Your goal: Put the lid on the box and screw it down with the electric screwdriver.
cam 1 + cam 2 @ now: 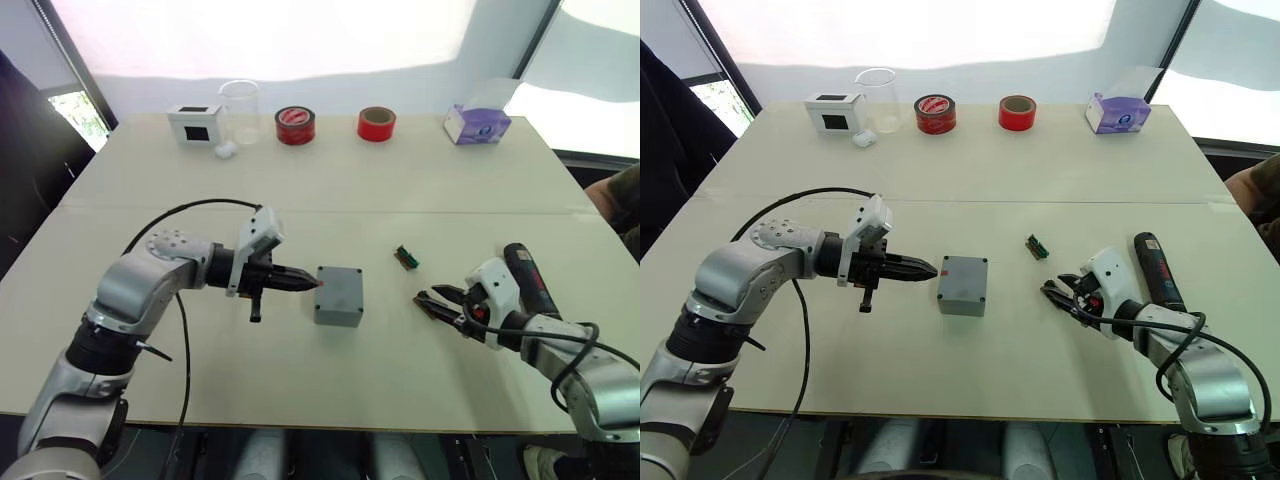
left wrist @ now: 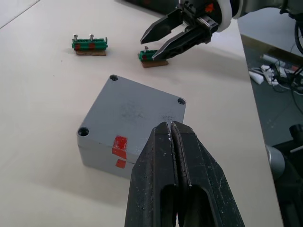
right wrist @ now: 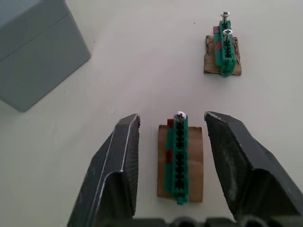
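The grey box (image 1: 338,300) stands mid-table with the lid (image 2: 132,111) sitting flat on top, its corner screw holes showing and red marks on the side facing my left arm. My left gripper (image 1: 312,282) is shut and empty, its tip right at the box's left face near the top edge. My right gripper (image 1: 425,300) is open low over the table, right of the box. Its fingers straddle a green connector strip (image 3: 179,156) that has a screw standing in its end. The black electric screwdriver (image 1: 530,280) lies on the table just beyond my right wrist.
A second green strip (image 1: 406,258) with screws lies between the box and the screwdriver. Along the far edge stand a white box with a black screen (image 1: 195,124), a clear beaker (image 1: 240,110), two red tape rolls (image 1: 295,125) and a purple tissue box (image 1: 476,123). A person's arm (image 1: 620,205) shows at the right edge.
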